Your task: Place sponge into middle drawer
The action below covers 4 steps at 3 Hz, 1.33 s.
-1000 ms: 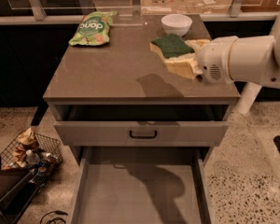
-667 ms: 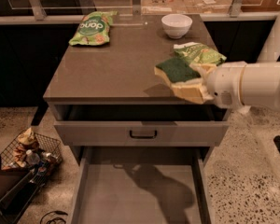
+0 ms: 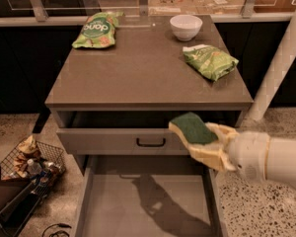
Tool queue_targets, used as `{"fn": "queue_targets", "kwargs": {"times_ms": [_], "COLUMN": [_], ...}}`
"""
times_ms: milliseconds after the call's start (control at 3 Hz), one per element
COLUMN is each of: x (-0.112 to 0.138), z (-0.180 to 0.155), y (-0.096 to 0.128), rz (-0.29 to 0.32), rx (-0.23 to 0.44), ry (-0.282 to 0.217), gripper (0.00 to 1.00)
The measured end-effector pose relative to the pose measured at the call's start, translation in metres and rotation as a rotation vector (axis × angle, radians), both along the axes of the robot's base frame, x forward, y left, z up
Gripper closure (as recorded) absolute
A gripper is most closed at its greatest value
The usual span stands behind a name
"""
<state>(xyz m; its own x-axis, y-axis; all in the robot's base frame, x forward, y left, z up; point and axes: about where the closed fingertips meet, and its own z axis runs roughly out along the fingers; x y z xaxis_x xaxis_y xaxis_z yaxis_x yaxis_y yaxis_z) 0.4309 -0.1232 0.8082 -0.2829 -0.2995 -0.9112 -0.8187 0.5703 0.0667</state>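
Here the gripper [image 3: 202, 143] is clamped tight on the sponge [image 3: 191, 128], at about 4 o'clock in the view. Both hang over the right side of the open drawer [image 3: 138, 201] at 6 o'clock.

A break-room kitchen: a snack bag [image 3: 94, 29] and a bowl [image 3: 186, 26] near the back edge of the desk [image 3: 138, 73], speckled floor [image 3: 15, 132]; jaws grip a sponge [image 3: 192, 128] off its front right corner.

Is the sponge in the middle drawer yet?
Out. The gripper holds the sponge in the air, over the right side of the open middle drawer.
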Motion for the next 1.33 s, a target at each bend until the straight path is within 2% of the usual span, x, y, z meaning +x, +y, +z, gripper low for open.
{"fn": "queue_targets", "kwargs": {"times_ms": [333,667,1000,1333], "x": [-0.035,-0.035,-0.029,-0.036], "z": [-0.044,-0.044,-0.067,-0.112], "y": [-0.011,-0.011,-0.015,-0.033], "rz": [-0.013,-0.013,0.001,0.033], "rx": [0.065,0.065,0.047,-0.024], "ry": [0.079,0.079,0.113,0.218], "gripper": [1.0,1.0,1.0,1.0]}}
